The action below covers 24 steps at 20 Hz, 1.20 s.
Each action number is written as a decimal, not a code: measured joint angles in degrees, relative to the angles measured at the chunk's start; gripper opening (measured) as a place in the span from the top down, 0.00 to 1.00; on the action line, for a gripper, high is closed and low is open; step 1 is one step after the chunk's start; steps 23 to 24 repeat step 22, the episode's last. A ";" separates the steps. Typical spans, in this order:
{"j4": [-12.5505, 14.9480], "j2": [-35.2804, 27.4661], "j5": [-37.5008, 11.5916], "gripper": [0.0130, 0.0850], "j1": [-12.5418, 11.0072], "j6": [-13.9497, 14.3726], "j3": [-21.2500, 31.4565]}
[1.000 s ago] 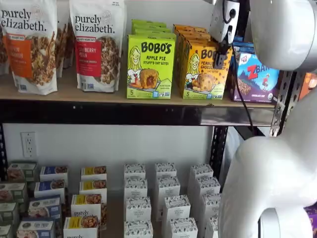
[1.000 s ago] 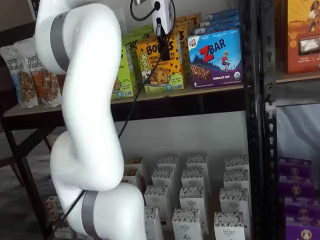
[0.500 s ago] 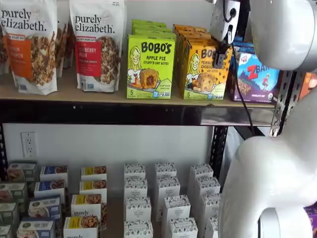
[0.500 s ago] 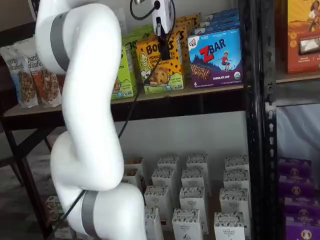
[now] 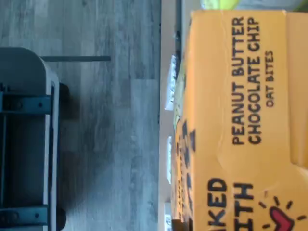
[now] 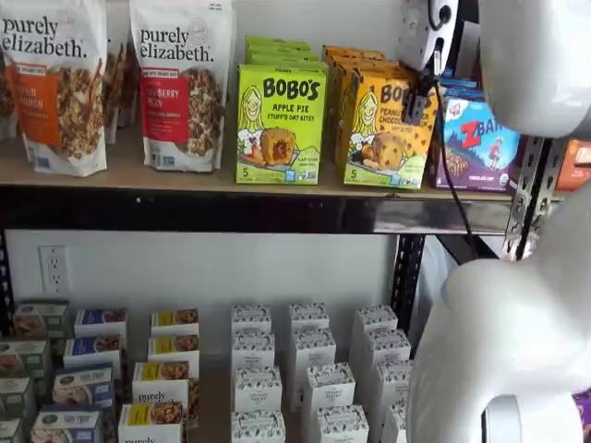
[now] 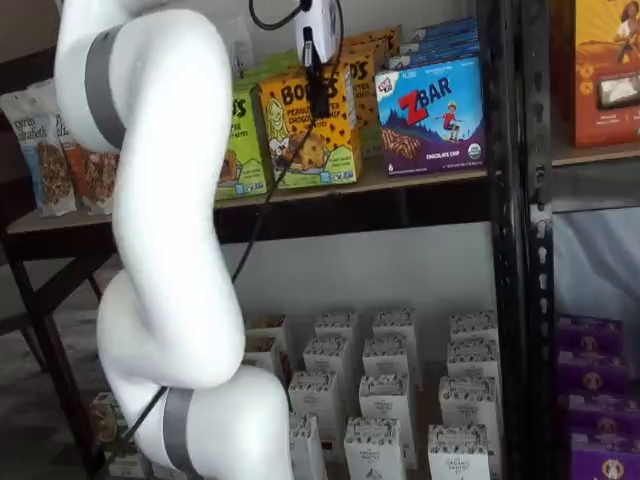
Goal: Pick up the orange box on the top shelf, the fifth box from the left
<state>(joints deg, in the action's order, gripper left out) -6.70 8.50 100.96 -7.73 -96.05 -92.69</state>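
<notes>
The orange box [image 6: 380,138] is a yellow-orange BOBO'S Peanut Butter Chocolate Chip carton on the top shelf [image 6: 185,181], between a lime-green carton and a blue ZBar box. It also shows in a shelf view [image 7: 298,140], tilted a little and drawn out toward the shelf's front edge [image 7: 420,182]. My gripper [image 6: 417,100] comes down from above with a black finger across the carton's front face, shut on its top; it also shows in a shelf view [image 7: 320,92]. The wrist view is filled on the right by the carton's orange top panel [image 5: 240,120].
The lime-green Apple Pie box [image 6: 280,125] stands just left of the orange one, the ZBar box [image 6: 480,138] just right. More orange cartons [image 6: 355,61] sit behind. Granola bags [image 6: 182,83] stand further left. Small white boxes [image 6: 309,369] fill the lower shelf. A dark steel upright [image 7: 512,200] stands at the right.
The gripper has moved a little toward the shelf's front edge with the orange box in it. The box has come forward of its row and now tilts slightly.
</notes>
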 joint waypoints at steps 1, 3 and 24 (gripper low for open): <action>-0.50 1.05 0.48 0.72 -0.28 -0.13 0.73; -1.49 3.25 1.80 0.72 -0.78 -0.30 2.12; 0.70 26.32 5.70 0.72 4.16 4.53 20.26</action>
